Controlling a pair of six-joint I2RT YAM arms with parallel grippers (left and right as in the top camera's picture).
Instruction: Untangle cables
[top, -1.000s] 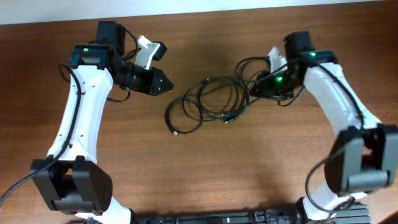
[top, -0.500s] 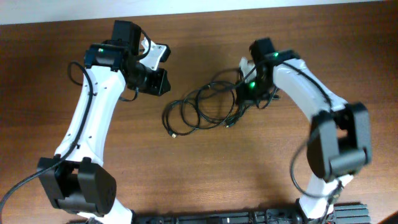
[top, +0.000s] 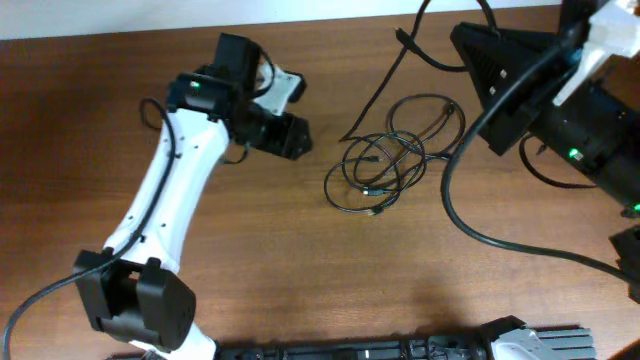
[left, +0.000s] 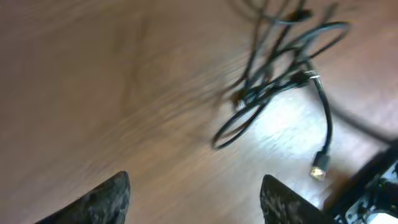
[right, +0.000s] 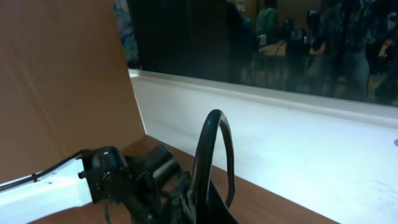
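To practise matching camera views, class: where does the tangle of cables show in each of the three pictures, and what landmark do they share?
Overhead: the cables lie right of centre, one strand running to the top edge.
Left wrist: upper right, beyond the open left hand.
Right wrist: only a black loop at bottom centre, likely one of them.
Shared landmark: the wooden table, in all three views.
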